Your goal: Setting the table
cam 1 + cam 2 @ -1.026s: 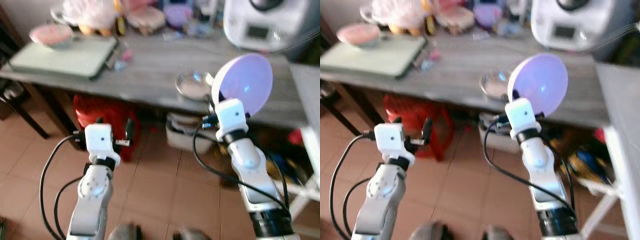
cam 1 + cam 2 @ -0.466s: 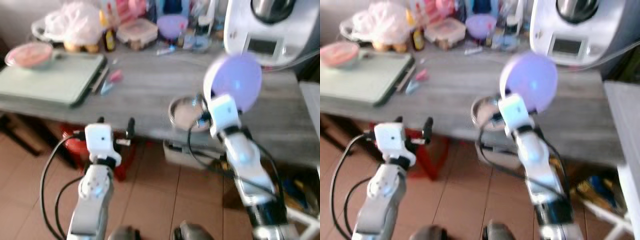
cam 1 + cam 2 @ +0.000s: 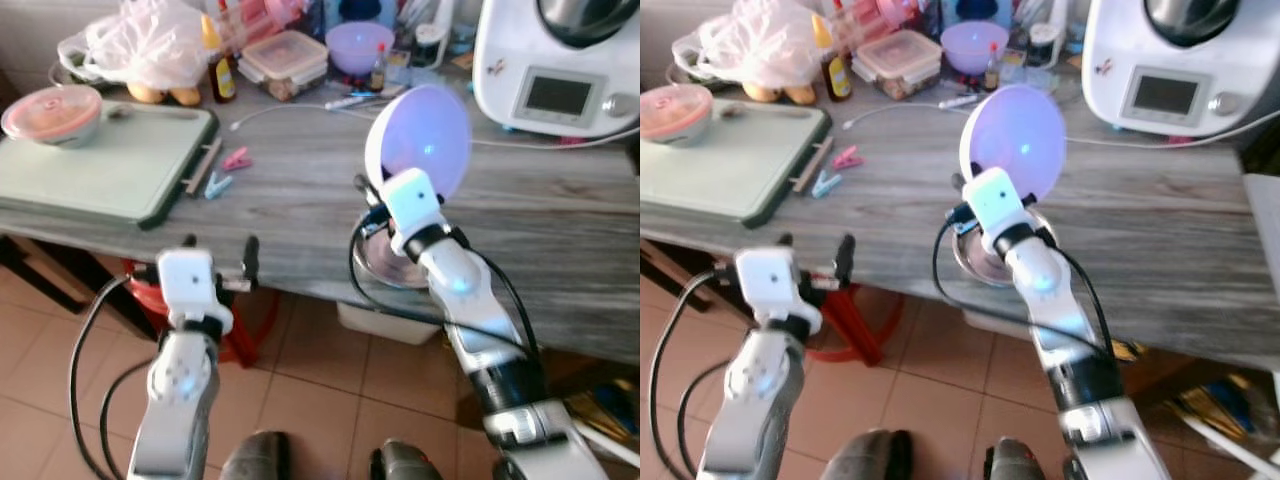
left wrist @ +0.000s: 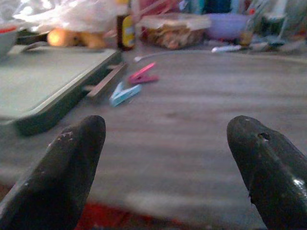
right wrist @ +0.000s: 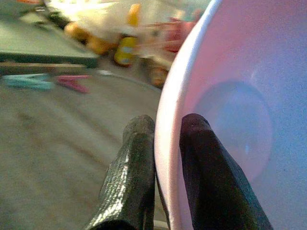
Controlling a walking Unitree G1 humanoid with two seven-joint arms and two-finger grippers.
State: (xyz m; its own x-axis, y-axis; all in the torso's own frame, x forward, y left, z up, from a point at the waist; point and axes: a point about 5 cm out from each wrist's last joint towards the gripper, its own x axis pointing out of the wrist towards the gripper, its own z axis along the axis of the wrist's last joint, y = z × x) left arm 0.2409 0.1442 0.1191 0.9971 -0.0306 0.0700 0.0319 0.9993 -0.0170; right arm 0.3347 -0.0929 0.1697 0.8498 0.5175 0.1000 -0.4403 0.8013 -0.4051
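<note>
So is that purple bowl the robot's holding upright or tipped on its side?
Tipped on edge. The purple bowl faces sideways above the table, its rim pinched between the right gripper's fingers.

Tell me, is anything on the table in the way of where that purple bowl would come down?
Yes. The right gripper holds the purple bowl tilted on edge over the table, and a metal dish sits on the table's near edge right beneath it. Bare wood lies beside that dish.
</note>
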